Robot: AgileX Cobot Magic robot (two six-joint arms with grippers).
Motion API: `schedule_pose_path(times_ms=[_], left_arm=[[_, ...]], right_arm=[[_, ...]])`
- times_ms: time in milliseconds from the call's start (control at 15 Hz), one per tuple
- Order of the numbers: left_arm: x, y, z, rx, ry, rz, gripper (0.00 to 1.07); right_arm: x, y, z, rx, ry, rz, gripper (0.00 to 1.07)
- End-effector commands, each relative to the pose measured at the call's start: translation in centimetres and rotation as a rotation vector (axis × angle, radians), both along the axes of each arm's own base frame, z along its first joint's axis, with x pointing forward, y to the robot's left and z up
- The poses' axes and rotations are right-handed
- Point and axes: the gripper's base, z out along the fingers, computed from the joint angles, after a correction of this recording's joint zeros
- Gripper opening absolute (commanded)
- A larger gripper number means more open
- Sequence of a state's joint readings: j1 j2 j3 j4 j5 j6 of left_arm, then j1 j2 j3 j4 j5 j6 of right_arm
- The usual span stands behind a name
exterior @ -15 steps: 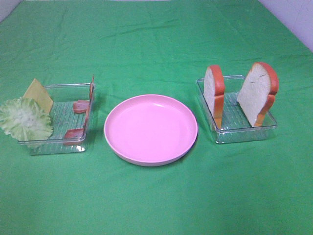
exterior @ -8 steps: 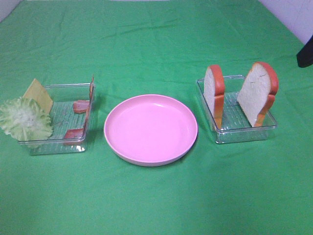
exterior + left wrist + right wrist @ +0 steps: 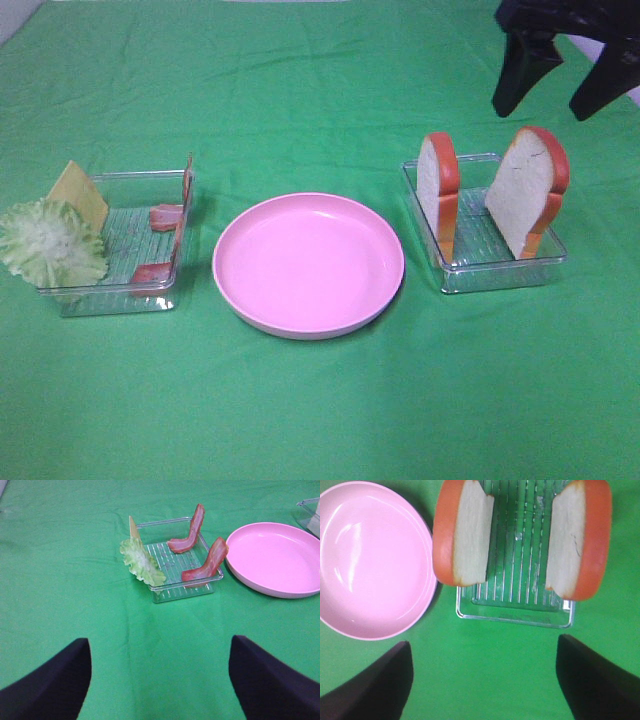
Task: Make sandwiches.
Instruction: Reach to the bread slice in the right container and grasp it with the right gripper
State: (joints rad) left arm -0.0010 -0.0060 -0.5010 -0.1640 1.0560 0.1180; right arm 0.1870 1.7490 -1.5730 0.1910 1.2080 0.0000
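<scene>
Place: you face a staged lab setup.
Signs: green-draped tabletop (image 3: 320, 420), toy bread (image 3: 522, 195) in clear tray (image 3: 500, 275).

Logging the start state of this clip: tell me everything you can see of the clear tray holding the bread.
The tray is a shallow rectangular dish, see-through like clear plastic, with rounded corners and a ribbed floor. It sits flat on the green cloth, right of the pink plate in the high view and apart from it. One bread slice stands on edge by the wall nearer the plate; a second bread slice leans by the far wall. Nothing else touches it.
</scene>
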Motion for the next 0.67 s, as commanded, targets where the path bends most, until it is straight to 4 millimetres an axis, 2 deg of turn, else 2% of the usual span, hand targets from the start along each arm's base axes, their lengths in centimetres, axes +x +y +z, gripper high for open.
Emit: schedule_pose_path(times_ms=[67, 333, 467, 667], left_arm=[[-0.2, 0.0, 0.0, -0.006, -0.028, -0.001, 0.72], [-0.2, 0.0, 0.0, -0.006, -0.028, -0.001, 0.72], [-0.2, 0.0, 0.0, -0.006, -0.028, -0.001, 0.72], [-0.2, 0.0, 0.0, -0.006, -0.028, -0.001, 0.72]], right_arm=[[1.9, 2.1, -1.4, -0.022, 0.085, 0.023, 0.75], [5.7, 3.3, -3.8, 0.004, 0.1, 0.016, 0.75], [6.7, 3.6, -5.6, 0.002, 0.133, 0.007, 0.75], [7.6, 4.2, -9.3, 0.024, 0.226, 0.001, 0.75]])
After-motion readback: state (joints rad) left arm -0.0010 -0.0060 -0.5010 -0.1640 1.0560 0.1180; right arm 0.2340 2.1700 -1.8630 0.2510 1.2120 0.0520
